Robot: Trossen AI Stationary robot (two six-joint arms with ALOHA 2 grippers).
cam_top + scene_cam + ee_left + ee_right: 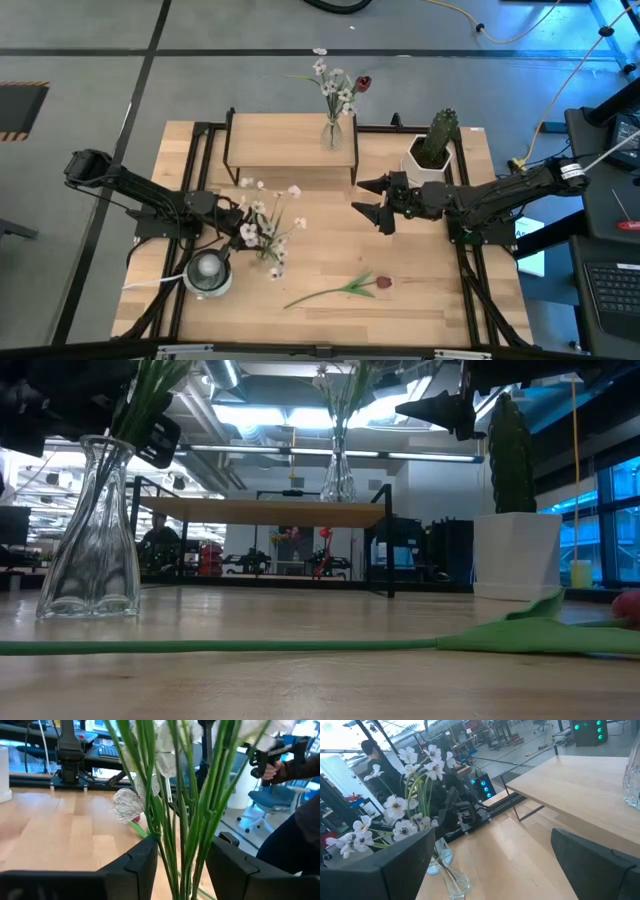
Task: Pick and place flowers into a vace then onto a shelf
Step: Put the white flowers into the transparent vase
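Table [420,300], then shelf [290,135] at its back edge carrying a filled vase [333,132]. Right gripper [372,201] hovers mid-table, fingers spread wide, empty. Left gripper [236,222] partly open around white flowers [266,225] — stems over a clear vase [92,540]. One red-bud flower [345,289] lies flat near the front

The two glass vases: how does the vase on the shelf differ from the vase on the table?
The vase on the shelf stands on the raised shelf, apart from both grippers; the vase on the table stands on the tabletop, and the left gripper is partly open around its stems. The shelf vase holds white sprays and a dark red bud; in the table vase only white blossoms show. Both are clear glass and upright. The right gripper hangs open to the right of both.
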